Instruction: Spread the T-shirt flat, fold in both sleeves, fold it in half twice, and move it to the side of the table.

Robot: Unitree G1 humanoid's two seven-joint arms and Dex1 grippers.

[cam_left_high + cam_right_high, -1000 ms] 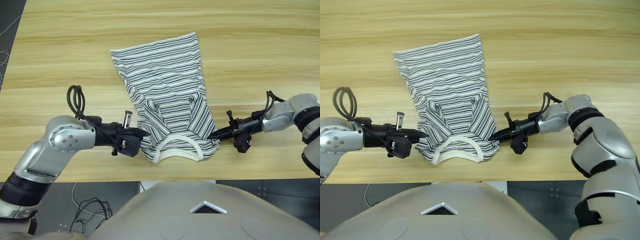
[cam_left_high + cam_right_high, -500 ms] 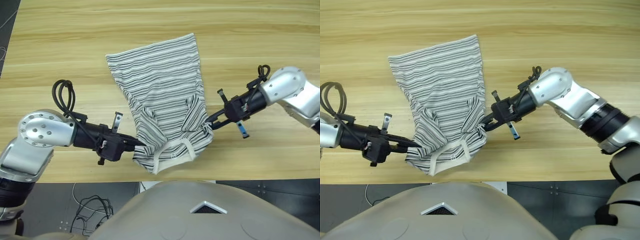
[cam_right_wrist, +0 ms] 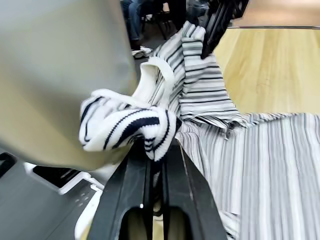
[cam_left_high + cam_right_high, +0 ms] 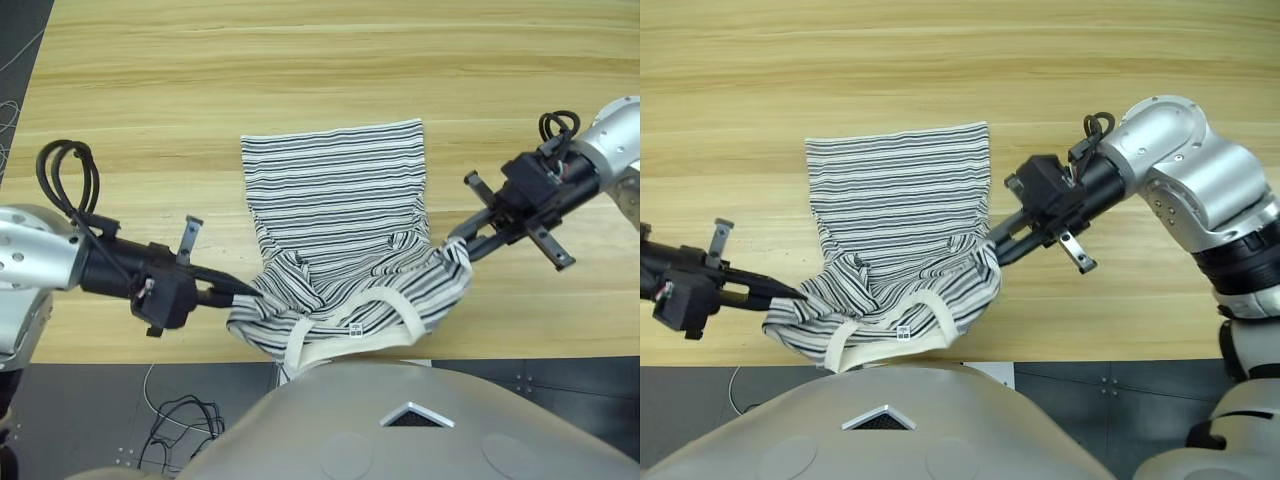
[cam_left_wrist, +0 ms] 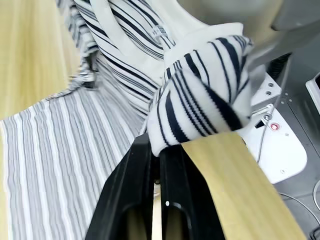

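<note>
T-shirt (image 4: 340,200) collar end is now lifted off table (image 4: 300,70), drawn toward 6 o'clock; shoulders are clamped by left gripper (image 4: 245,291) and right gripper (image 4: 455,240); half-fold judged begun

T-shirt (image 4: 338,200) collar end lifted, shirt dragged nearer, to table (image 4: 200,80) edge
</note>
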